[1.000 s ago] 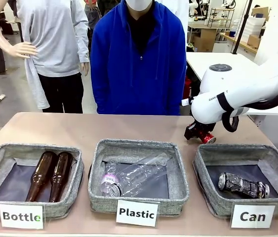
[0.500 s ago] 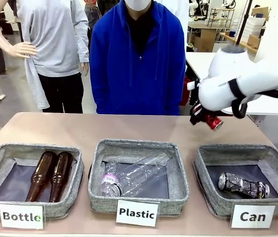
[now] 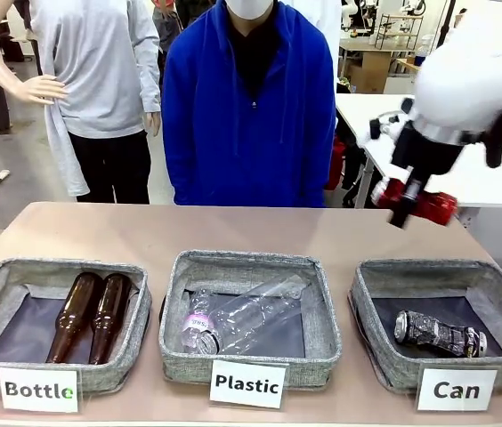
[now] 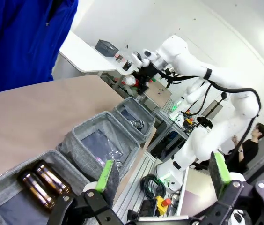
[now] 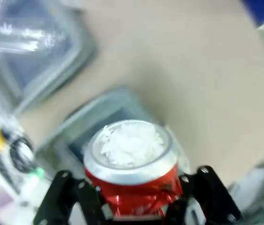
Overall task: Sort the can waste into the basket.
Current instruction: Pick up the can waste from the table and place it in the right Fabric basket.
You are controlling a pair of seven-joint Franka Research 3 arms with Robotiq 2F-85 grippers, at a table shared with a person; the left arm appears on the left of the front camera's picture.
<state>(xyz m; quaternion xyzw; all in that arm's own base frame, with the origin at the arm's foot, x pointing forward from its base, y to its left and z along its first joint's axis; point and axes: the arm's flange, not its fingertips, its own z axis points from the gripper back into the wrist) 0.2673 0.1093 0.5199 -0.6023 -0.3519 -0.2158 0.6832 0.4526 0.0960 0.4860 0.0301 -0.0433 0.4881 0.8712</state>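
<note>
A pale brown tabletop [image 3: 260,231] stands in a bright workshop with white walls [image 4: 136,18] and a grey floor [image 3: 20,178], while behind it a white side table [image 3: 384,111] runs back toward a far desk stacked with cardboard boxes [image 3: 371,76].

Three white cards stand on the basket fronts along the near edge of the table. At seven o'clock the card [image 3: 38,390] reads "Bottle", at six o'clock the card [image 3: 247,383] reads "Plastic", and at five o'clock the card [image 3: 457,390] on the basket [image 3: 384,356] reads "Can".
</note>
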